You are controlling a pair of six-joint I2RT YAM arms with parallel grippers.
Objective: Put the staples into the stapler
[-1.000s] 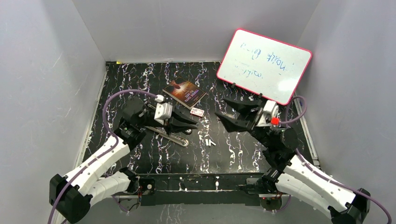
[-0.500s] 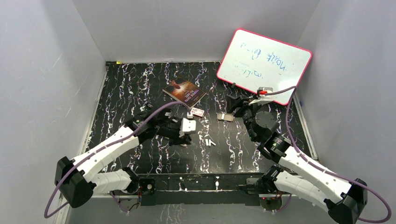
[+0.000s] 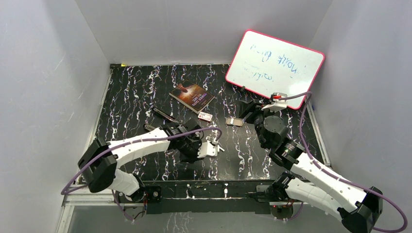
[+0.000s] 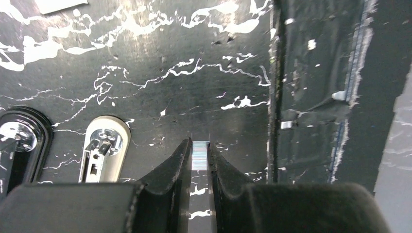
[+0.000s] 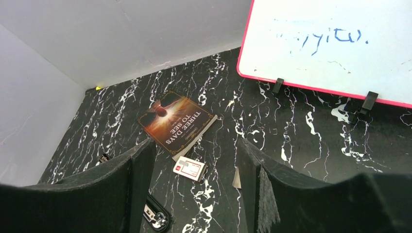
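My left gripper (image 4: 199,146) is low over the black marbled table, its fingers closed on a short silver strip of staples (image 4: 200,156) that lies on the surface. In the top view it (image 3: 214,147) is at the front middle. The opened stapler's two ends (image 4: 104,151) lie just left of it; one black part (image 3: 164,116) shows past the arm. My right gripper (image 5: 194,145) is open and empty, held above the table (image 3: 247,114). The white-and-red staple box (image 5: 188,168) and its grey tray (image 3: 234,121) lie below it.
A book (image 3: 192,96) lies behind the box. A whiteboard with a pink rim (image 3: 274,68) leans at the back right. The table's front edge (image 4: 274,121) is just right of my left fingers. Grey walls enclose three sides.
My left arm has swung right from the stapler to the staples and come down around a strip. My right gripper turned down towards the table a second ago and has held still since.
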